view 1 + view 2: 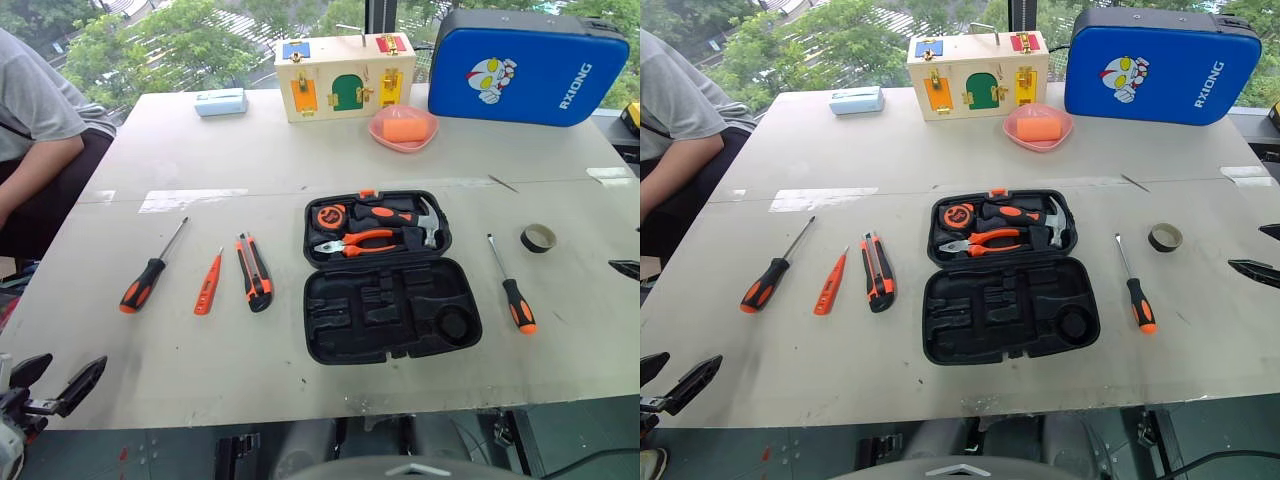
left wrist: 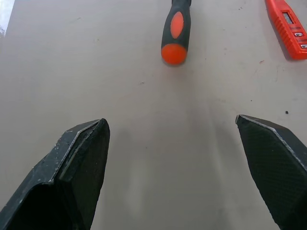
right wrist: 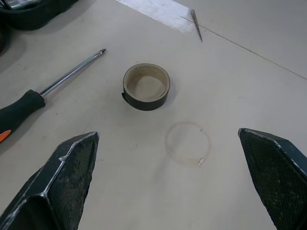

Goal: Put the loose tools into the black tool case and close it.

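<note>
**Case open mid-table, loose tools on both sides, both grippers spread**

Across the middle of the pale table (image 1: 300, 390), the black tool case (image 1: 390, 322) lies open flat. Its far half holds orange-handled pliers (image 1: 352, 243), a hammer (image 1: 425, 220) and a tape measure (image 1: 331, 215); its near half shows bare moulded recesses.

Left of the case in the frame, three loose tools lie side by side, apart from one another: a black-and-orange screwdriver (image 1: 141, 284) farthest left, then the slim orange tester screwdriver (image 1: 207, 288), then the utility knife (image 1: 254, 273), nearest the case. Right of the case lies the second black-and-orange screwdriver (image 1: 518, 303), handle toward the near edge, and beyond it, near the right edge of the frame, the small black tape roll (image 1: 538, 238).

At the lower left corner of the frame the left gripper (image 2: 172, 127) hangs over bare table with its fingers wide apart, holding nothing; the first screwdriver's handle end lies ahead of it. At the right edge of the frame the right gripper (image 3: 169, 136) is likewise spread and empty, with the tape roll and the second screwdriver's shaft on the table ahead of it.

Along the far edge stand a blue case (image 1: 525, 65), a wooden latch box (image 1: 344, 75) and a pink dish (image 1: 403, 128). A person's arm (image 1: 30, 180) is at the upper left.
</note>
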Controlling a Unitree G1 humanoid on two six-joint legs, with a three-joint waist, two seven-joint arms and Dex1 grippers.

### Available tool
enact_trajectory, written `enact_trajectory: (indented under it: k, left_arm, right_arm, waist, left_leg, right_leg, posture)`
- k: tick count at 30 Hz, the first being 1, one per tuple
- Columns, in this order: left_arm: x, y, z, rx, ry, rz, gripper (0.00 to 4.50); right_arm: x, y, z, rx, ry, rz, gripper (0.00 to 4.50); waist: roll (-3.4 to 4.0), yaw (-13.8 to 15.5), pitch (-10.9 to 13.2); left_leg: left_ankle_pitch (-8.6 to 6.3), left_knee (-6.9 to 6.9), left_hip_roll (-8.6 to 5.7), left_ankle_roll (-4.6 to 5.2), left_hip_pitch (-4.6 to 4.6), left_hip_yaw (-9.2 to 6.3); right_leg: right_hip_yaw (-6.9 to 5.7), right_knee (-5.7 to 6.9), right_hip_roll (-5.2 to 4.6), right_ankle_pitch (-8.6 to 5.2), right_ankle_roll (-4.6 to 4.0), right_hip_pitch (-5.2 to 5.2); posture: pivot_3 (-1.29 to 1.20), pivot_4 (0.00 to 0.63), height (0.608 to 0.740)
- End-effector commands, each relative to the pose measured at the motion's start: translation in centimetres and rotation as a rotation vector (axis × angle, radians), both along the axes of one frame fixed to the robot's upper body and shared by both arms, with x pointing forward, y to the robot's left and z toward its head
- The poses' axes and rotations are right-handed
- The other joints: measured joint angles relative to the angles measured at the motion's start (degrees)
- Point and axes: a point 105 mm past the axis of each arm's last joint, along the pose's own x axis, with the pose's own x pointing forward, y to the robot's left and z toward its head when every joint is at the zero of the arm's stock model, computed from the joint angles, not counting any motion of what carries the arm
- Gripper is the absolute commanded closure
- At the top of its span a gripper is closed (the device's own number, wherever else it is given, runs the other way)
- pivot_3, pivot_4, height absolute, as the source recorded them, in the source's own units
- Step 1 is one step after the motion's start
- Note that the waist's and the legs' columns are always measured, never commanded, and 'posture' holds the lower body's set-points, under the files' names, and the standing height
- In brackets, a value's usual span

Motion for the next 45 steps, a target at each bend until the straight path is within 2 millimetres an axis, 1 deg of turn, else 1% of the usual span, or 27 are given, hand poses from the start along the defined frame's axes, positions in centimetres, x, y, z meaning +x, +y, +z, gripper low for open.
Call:
enact_trajectory:
  k: [1, 4, 10, 13, 16, 17, 18, 19, 20, 21, 23, 25, 29, 32, 36, 37, 38, 39, 41, 42, 45]
  left_arm:
    - [0.0, 0.5, 1.0, 0.020, -0.016, 0.003, 0.00]
    - [0.3, 0.4, 0.6, 0.007, 0.002, -0.003, 0.00]
    - [0.7, 0.4, 0.7, 0.006, 0.005, -0.003, 0.00]
    - [1.4, 0.3, 1.1, -0.015, -0.005, -0.005, 0.00]
    - [3.1, -0.3, 2.8, -0.045, -0.026, -0.053, 0.00]
    - [3.8, -0.6, 3.2, -0.030, -0.011, -0.077, 0.00]
    - [4.2, -0.7, 3.4, -0.018, 0.002, -0.091, 0.00]
    - [5.1, -0.7, 3.8, -0.014, 0.018, -0.095, 0.00]
    - [5.8, -0.6, 4.1, -0.007, 0.036, -0.097, 0.00]
    - [6.3, -0.5, 4.2, -0.006, 0.048, -0.095, 0.00]
    - [7.7, -0.4, 4.3, -0.001, 0.095, -0.104, 0.00]
    - [8.8, -0.3, 4.1, 0.007, 0.136, -0.107, 0.00]
    - [11.1, 0.5, 3.2, 0.041, 0.205, -0.099, 0.00]
    - [12.5, 0.7, 2.4, 0.039, 0.235, -0.100, 0.00]
    - [13.3, 0.6, 0.8, 0.026, 0.289, -0.126, 0.00]
    - [13.4, 0.6, 0.4, 0.017, 0.300, -0.123, 0.54]
    - [13.5, 0.6, 0.1, 0.006, 0.310, -0.125, 0.66]
    - [13.5, 0.6, -0.1, -0.002, 0.315, -0.128, 1.26]
    - [13.7, 0.9, -0.9, -0.019, 0.319, -0.109, 1.94]
    - [13.8, 1.0, -1.2, -0.024, 0.318, -0.104, 2.43]
    - [14.2, 1.3, -1.2, -0.015, 0.297, -0.108, 3.41]
  right_arm:
    - [-0.1, -0.5, 1.2, -0.032, -0.041, -0.005, 0.03]
    - [-0.4, -0.8, 1.0, -0.038, -0.038, -0.017, 0.03]
    - [-0.3, -1.1, 1.1, -0.051, -0.055, -0.024, 0.03]
    - [0.3, -0.1, 2.3, -0.039, -0.104, 0.013, 0.03]
    - [1.4, 3.5, 5.1, 0.005, -0.189, 0.160, 0.03]
    - [1.5, 5.6, 6.1, 0.023, -0.211, 0.238, 0.03]
    - [1.4, 6.9, 6.7, 0.034, -0.219, 0.287, 0.03]
    - [1.3, 8.8, 7.5, 0.049, -0.237, 0.356, 0.03]
    - [1.1, 10.7, 8.2, 0.064, -0.249, 0.420, 0.03]
    - [0.9, 11.8, 8.6, 0.074, -0.255, 0.453, 0.03]
    - [0.0, 15.1, 9.4, 0.088, -0.265, 0.570, 0.03]
    - [-0.9, 17.4, 9.7, 0.095, -0.261, 0.655, 0.03]
    - [-2.6, 21.3, 10.0, 0.101, -0.268, 0.820, 0.03]
    - [-3.2, 23.1, 10.3, 0.109, -0.282, 0.890, 0.03]
    - [-3.5, 24.7, 10.1, 0.100, -0.293, 0.937, 0.03]
    - [-3.6, 24.9, 10.0, 0.096, -0.293, 0.947, 0.00]
    - [-3.6, 25.2, 9.9, 0.095, -0.294, 0.952, 0.00]
    - [-3.5, 25.3, 9.8, 0.095, -0.294, 0.955, 0.00]
    - [-3.4, 25.7, 9.7, 0.097, -0.299, 0.961, 0.00]
    - [-3.4, 25.8, 9.7, 0.096, -0.301, 0.963, 0.00]
    - [-3.3, 25.7, 9.5, 0.092, -0.303, 0.960, 0.00]
  waist:
    - [0.00, 0.0, 0.0]
    - [0.02, 0.1, 0.0]
    - [0.04, -0.1, 0.0]
    - [0.05, 0.0, 0.0]
    - [0.07, -0.1, 0.0]
    - [0.09, -0.1, 0.0]
    - [0.09, -0.1, 0.0]
    - [0.09, 0.0, 0.0]
    - [0.11, 0.0, 0.0]
    - [0.11, 0.1, 0.0]
    - [0.11, 0.2, 0.0]
    - [0.10, 0.2, 0.0]
    - [0.08, 0.2, 0.0]
    - [0.03, 0.1, 0.0]
    - [-0.06, 0.0, 0.0]
    - [-0.07, 0.0, 0.0]
    - [-0.11, 0.0, 0.0]
    - [-0.10, 0.0, 0.1]
    - [-0.10, 0.0, 0.0]
    - [-0.10, 0.1, 0.0]
    - [-0.07, 0.4, 0.0]
  left_leg:
    - [0.00, 0.00, 0.00, 0.00, 0.00, 0.00]
    - [0.00, 0.00, 0.00, 0.00, 0.00, 0.00]
    - [0.00, 0.00, 0.00, -0.01, 0.01, 0.00]
    - [0.00, 0.00, 0.00, -0.01, 0.01, 0.00]
    - [0.00, 0.02, 0.00, -0.01, 0.01, 0.00]
    - [0.00, 0.03, 0.00, -0.01, 0.01, -0.02]
    - [0.00, 0.04, 0.00, 0.00, 0.01, -0.03]
    - [0.00, 0.05, 0.00, 0.00, 0.01, -0.06]
    - [0.00, 0.05, 0.00, 0.00, 0.01, -0.07]
    - [0.00, 0.03, 0.00, -0.01, 0.01, -0.07]
    - [0.00, 0.03, 0.00, -0.02, -0.05, -0.16]
    - [0.04, 0.02, -0.02, -0.08, -0.10, -0.20]
    - [0.07, -0.02, -0.04, -0.14, -0.13, -0.20]
    - [0.07, 0.00, -0.07, -0.14, -0.14, -0.19]
    - [0.12, 0.00, -0.07, -0.23, -0.16, -0.19]
    - [0.13, 0.00, -0.07, -0.24, -0.15, -0.19]
    - [0.14, -0.01, -0.07, -0.25, -0.17, -0.19]
    - [0.14, 0.00, -0.07, -0.25, -0.17, -0.19]
    - [0.14, 0.01, -0.07, -0.25, -0.17, -0.18]
    - [0.14, 0.02, -0.08, -0.25, -0.17, -0.18]
    - [0.14, 0.09, -0.10, -0.25, -0.16, -0.19]
  right_leg:
    - [0.00, 0.00, 0.00, 0.00, 0.00, 0.00]
    - [-0.02, 0.00, 0.00, 0.00, 0.00, 0.00]
    - [0.01, 0.00, 0.01, 0.00, 0.00, 0.00]
    - [0.01, 0.00, 0.01, 0.00, 0.01, 0.00]
    - [0.01, 0.02, 0.01, 0.01, 0.01, 0.00]
    - [0.00, 0.06, 0.02, 0.01, 0.01, -0.01]
    - [-0.01, 0.13, 0.02, 0.01, 0.01, -0.02]
    - [-0.01, 0.15, 0.03, 0.01, 0.01, -0.03]
    - [-0.02, 0.15, 0.03, 0.01, 0.01, -0.04]
    - [-0.02, 0.15, 0.03, 0.01, 0.01, -0.04]
    - [-0.12, 0.13, 0.03, 0.01, 0.01, -0.10]
    - [-0.15, 0.09, 0.03, 0.01, 0.02, -0.17]
    - [-0.13, 0.07, 0.02, 0.01, 0.02, -0.21]
    - [-0.10, 0.12, 0.00, 0.02, 0.04, -0.25]
    - [-0.11, 0.16, 0.01, 0.02, 0.04, -0.30]
    - [-0.08, 0.17, 0.01, 0.02, 0.04, -0.31]
    - [-0.08, 0.17, 0.01, 0.02, 0.04, -0.33]
    - [-0.09, 0.19, 0.01, 0.02, 0.04, -0.34]
    - [-0.08, 0.21, 0.01, 0.02, 0.04, -0.35]
    - [-0.08, 0.21, 0.01, 0.02, 0.04, -0.34]
    - [-0.11, 0.33, -0.01, 0.02, 0.04, -0.34]
  posture:
    - [0.00, 0.150, 0.735]
    - [0.00, 0.150, 0.735]
    - [0.00, 0.150, 0.735]
    - [0.00, 0.150, 0.735]
    - [0.00, 0.150, 0.735]
    - [0.00, 0.150, 0.735]
    - [0.00, 0.150, 0.735]
    - [0.00, 0.150, 0.735]
    - [0.00, 0.150, 0.735]
    - [0.00, 0.150, 0.735]
    - [0.00, 0.150, 0.735]
    - [0.00, 0.150, 0.735]
    - [0.00, 0.150, 0.735]
    - [0.00, 0.150, 0.735]
    - [0.00, 0.150, 0.735]
    - [0.00, 0.150, 0.735]
    - [0.00, 0.150, 0.735]
    - [0.00, 0.150, 0.735]
    - [0.00, 0.150, 0.735]
    - [0.00, 0.150, 0.735]
    - [0.00, 0.150, 0.735]
